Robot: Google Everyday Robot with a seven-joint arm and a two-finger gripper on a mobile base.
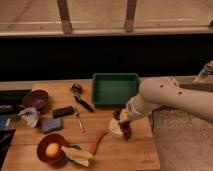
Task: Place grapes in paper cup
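The white paper cup (115,131) stands on the wooden table, just in front of the green tray. My gripper (123,118) comes in from the right on a white arm and hangs right above the cup. It is shut on the grapes (125,129), a dark reddish-purple bunch that dangles over the cup's right rim and hides part of it. Whether the bunch touches the cup's inside I cannot tell.
A green tray (115,91) sits behind the cup. An orange carrot (97,142) lies left of it, beside a dark red bowl (44,144) with a yellow fruit and a banana (77,154). Further left are a second red bowl (36,99), a blue sponge (51,125), and black tools (80,97).
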